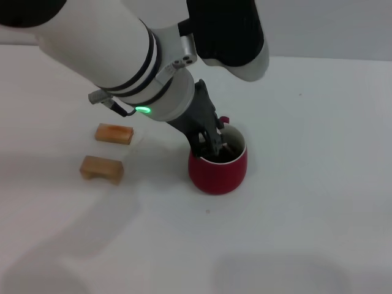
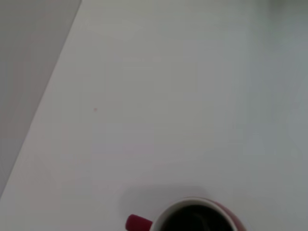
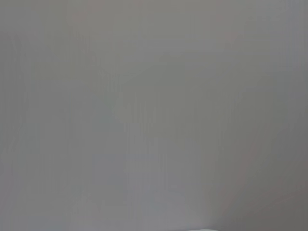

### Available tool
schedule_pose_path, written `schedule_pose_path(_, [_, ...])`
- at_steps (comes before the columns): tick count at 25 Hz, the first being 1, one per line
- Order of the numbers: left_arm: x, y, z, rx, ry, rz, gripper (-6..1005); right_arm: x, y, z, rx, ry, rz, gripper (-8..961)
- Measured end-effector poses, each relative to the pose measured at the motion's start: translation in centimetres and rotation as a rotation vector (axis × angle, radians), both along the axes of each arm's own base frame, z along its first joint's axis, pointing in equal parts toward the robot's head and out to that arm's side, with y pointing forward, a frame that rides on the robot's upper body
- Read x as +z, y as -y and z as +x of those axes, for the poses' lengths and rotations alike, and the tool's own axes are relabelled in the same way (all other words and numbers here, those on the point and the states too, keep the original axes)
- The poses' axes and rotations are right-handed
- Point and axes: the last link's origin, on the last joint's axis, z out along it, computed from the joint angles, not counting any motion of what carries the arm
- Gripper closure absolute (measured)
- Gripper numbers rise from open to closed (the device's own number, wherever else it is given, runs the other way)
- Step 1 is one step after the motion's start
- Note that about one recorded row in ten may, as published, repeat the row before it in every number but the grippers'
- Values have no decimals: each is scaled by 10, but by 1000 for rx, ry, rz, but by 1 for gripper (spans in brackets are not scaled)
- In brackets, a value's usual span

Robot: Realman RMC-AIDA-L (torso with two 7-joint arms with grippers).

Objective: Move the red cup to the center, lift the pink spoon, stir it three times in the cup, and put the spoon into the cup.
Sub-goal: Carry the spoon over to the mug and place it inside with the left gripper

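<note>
Red cup: the red cup (image 1: 218, 171) stands upright on the white worktop (image 1: 306, 214), near the middle of the head view, with its small red handle (image 1: 224, 120) on the far side.
Cup contents: dark brown liquid fills the white-walled inside, seen in both the head view and the left wrist view, where the cup (image 2: 199, 217) sits at the picture's edge.
Left claw: the left claw (image 1: 208, 143) reaches down over the cup's near-left rim, its dark fingers dipping into the mouth of the cup; whether they are clenched or released cannot be told.
Pink spoon: a thin pale line (image 1: 226, 147) shows inside the cup just beside the fingers, likely the spoon's handle, though it is too small to be sure and any hold on it cannot be made out.
Left arm: the white forearm with a green light (image 1: 143, 110) slants in from the upper left.
Wooden blocks: two tan blocks, one farther (image 1: 114, 133) and one nearer (image 1: 101, 168), lie apart from each other, well to the left of the cup.
Right claw: out of sight in all views; the right wrist view shows only a plain grey surface.
</note>
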Motion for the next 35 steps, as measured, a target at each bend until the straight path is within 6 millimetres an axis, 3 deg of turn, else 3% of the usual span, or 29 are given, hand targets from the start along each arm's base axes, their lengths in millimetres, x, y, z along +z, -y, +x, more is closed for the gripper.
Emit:
schedule_pose_path(9, [10, 11, -12, 39, -1, 10, 795, -1, -2, -2, 7, -3, 0, 953])
schedule_pose_path(20, [18, -1, -32, 97, -29, 71, 785, -3, -2, -3, 13, -8, -3, 954])
schedule_pose_path(35, [-5, -10, -13, 22, 0, 67, 770, -4, 6, -1, -1, -10, -2, 953])
